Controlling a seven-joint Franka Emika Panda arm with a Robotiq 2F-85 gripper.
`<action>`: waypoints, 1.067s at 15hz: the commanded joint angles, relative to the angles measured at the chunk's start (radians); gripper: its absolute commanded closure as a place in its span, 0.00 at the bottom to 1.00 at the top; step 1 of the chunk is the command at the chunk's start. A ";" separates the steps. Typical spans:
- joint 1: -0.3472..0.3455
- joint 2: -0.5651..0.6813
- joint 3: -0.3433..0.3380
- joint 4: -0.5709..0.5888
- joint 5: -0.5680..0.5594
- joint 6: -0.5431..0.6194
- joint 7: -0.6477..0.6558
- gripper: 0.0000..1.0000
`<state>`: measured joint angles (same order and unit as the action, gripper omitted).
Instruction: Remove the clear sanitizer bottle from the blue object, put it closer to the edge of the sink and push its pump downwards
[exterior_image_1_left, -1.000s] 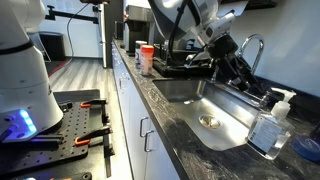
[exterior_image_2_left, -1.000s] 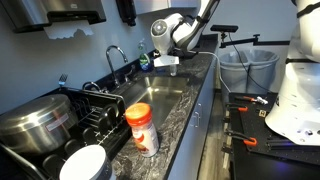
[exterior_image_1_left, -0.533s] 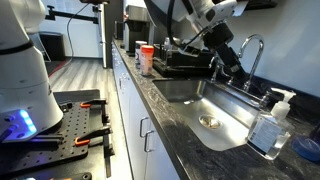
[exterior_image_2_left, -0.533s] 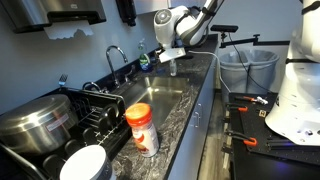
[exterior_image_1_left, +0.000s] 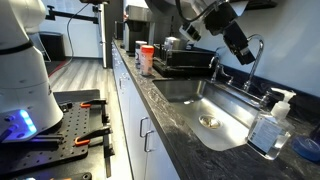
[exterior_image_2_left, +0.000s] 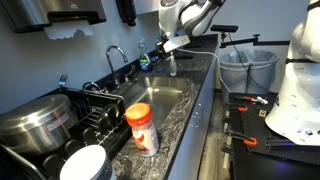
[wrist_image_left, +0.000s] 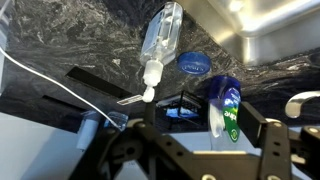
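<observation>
1 clear sanitizer bottle (exterior_image_1_left: 270, 128), lower right; 1 blue object (wrist_image_left: 196, 62), upper centre; 1 sink (exterior_image_1_left: 235, 108); 1 faucet (exterior_image_1_left: 252, 48); 1 orange-capped container (exterior_image_2_left: 141, 125), lower centre; 1 steel pot (exterior_image_2_left: 35, 120), lower left; 1 green-and-blue bottle (wrist_image_left: 226, 105), right of centre

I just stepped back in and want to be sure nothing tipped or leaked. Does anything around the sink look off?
Nothing stands out. The sanitizer bottle stands upright on the counter at the corner of the sink, beside the blue object rather than on it, and no spill shows around it.
</observation>
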<state>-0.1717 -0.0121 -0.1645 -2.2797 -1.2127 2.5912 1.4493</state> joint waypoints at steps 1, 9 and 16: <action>-0.011 -0.058 -0.016 -0.033 0.045 0.054 -0.102 0.48; -0.024 -0.066 -0.023 -0.004 0.169 0.016 -0.248 1.00; -0.035 -0.048 -0.020 0.014 0.230 0.013 -0.255 0.99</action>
<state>-0.2052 -0.0595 -0.1860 -2.2660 -0.9861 2.6056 1.1977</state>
